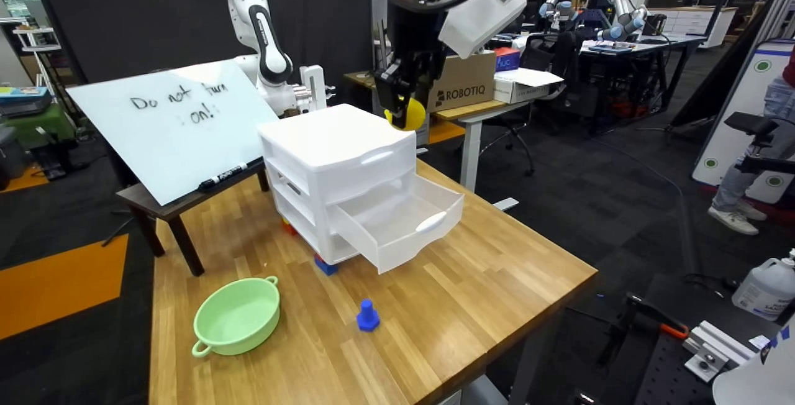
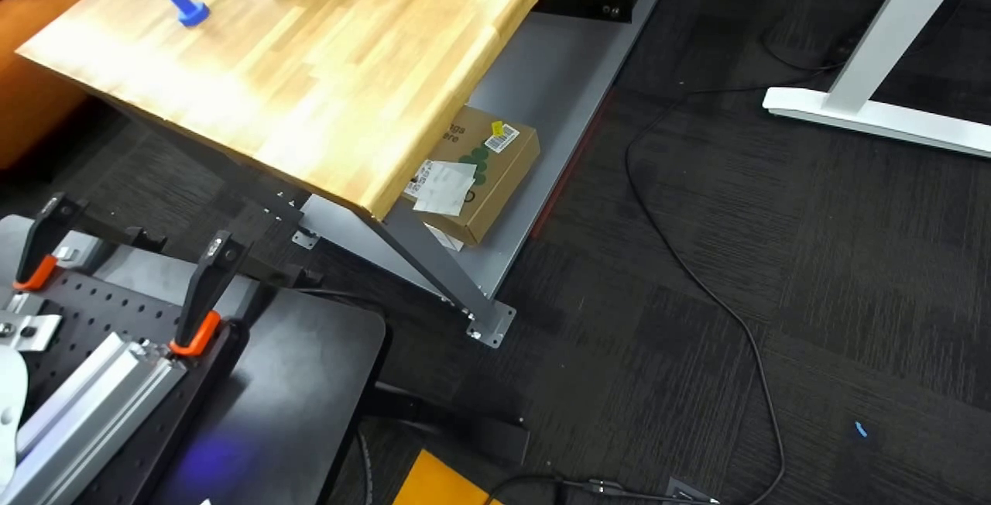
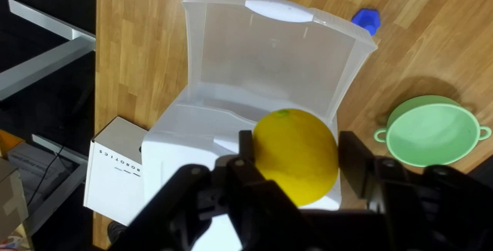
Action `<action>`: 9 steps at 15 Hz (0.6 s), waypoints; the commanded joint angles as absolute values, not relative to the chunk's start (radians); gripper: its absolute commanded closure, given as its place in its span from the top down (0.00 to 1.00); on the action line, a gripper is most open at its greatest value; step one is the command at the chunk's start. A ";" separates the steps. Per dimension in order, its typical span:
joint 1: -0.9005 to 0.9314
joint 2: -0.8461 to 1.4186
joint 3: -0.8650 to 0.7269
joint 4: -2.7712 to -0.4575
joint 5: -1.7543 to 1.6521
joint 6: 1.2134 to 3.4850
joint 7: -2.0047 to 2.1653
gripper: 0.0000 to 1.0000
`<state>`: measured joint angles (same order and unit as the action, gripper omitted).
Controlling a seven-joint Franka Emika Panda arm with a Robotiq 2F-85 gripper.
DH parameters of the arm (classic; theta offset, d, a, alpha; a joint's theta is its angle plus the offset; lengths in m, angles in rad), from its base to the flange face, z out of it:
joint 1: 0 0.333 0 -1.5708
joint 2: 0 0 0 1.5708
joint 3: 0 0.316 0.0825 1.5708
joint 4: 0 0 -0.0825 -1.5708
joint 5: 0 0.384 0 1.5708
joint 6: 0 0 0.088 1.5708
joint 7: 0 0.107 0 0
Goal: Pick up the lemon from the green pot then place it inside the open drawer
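Observation:
My gripper [image 3: 295, 154] is shut on the lemon [image 3: 298, 158], a bright yellow fruit held between both black fingers. In an exterior view the gripper [image 1: 402, 104] and the lemon [image 1: 412, 116] are in the air beside the top right edge of the white drawer unit [image 1: 341, 135]. The drawer [image 1: 397, 215], the middle tier, is pulled open with nothing seen inside. It also shows in the wrist view [image 3: 273, 47], beyond the lemon. The green pot [image 1: 239, 315] stands empty on the table and also shows in the wrist view [image 3: 431, 135].
A blue bolt-shaped piece [image 1: 367, 317] stands on the table between pot and drawer. A blue block [image 1: 325, 265] sits at the unit's base. A whiteboard [image 1: 186, 131] leans behind the pot. A white box [image 3: 113, 181] lies beside the unit.

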<state>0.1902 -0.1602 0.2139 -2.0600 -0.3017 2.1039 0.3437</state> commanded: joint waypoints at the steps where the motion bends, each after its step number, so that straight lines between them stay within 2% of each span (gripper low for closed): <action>1: 0.165 -0.118 0.207 -2.036 -0.286 2.098 0.332 0.32; 9: 0.158 0.014 0.167 -1.983 -0.246 2.077 0.286 0.32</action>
